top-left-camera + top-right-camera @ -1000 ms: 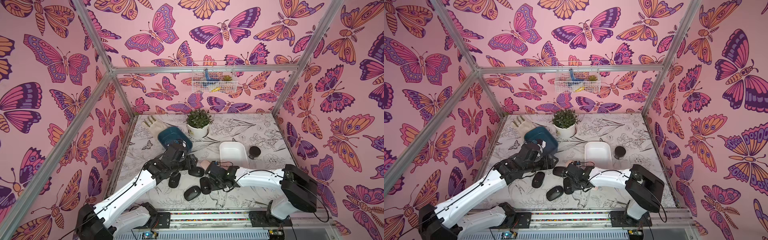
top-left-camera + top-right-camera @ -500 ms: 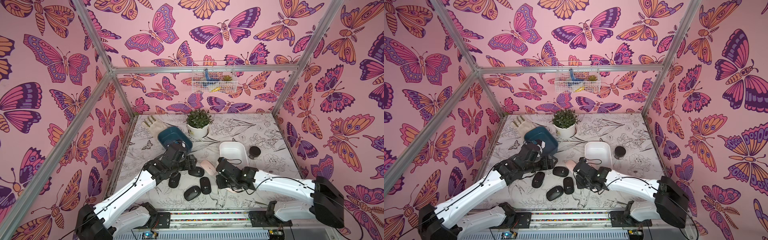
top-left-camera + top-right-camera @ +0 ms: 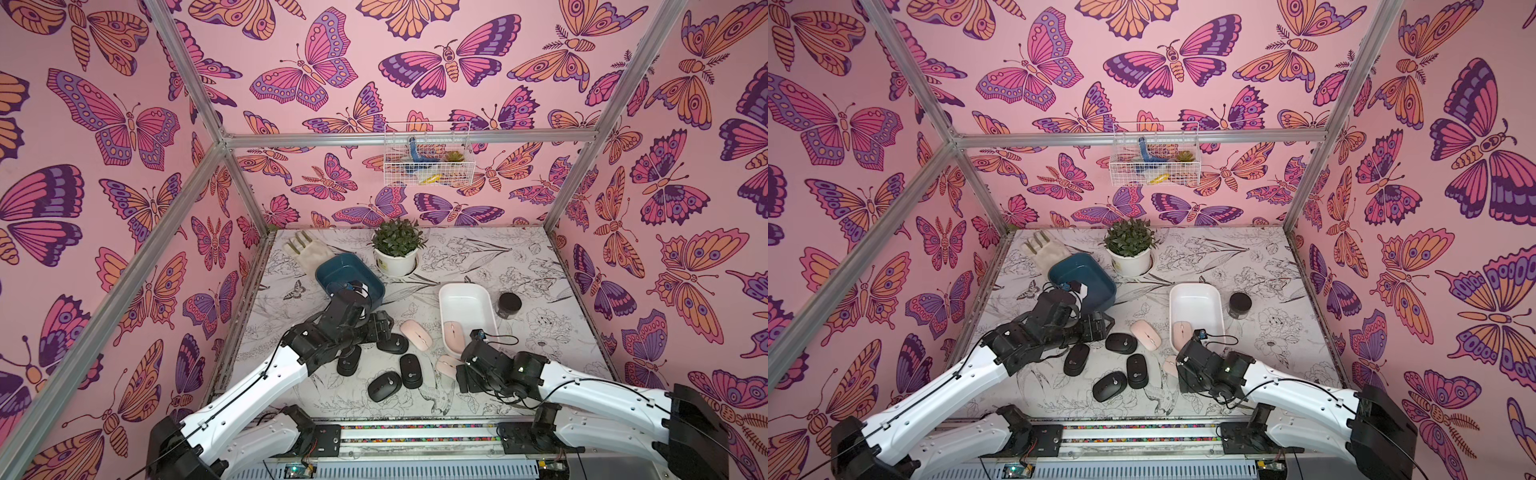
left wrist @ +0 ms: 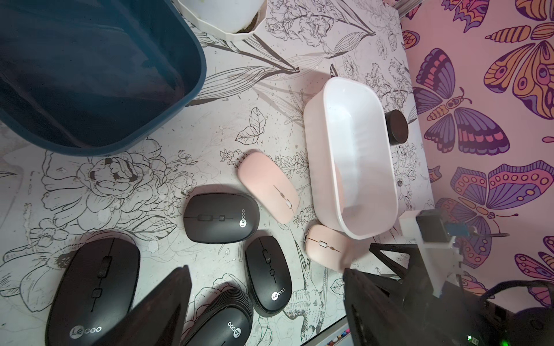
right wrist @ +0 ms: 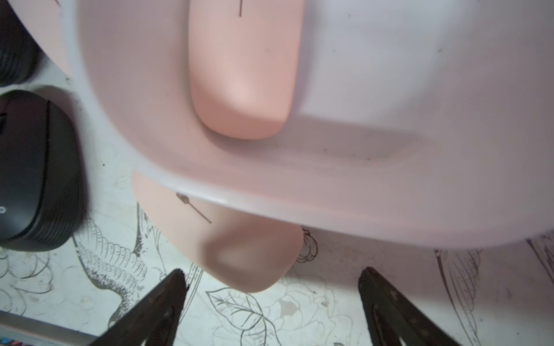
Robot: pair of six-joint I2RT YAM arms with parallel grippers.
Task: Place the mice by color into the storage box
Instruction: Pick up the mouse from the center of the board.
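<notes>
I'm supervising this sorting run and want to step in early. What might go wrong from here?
1. The loose pink mouse lies right against the near end of the white box; the open right gripper may catch the wall and shove the box.
2. The black mice sit crowded together, so the open left gripper over them may knock a neighbour while grasping one.
</notes>
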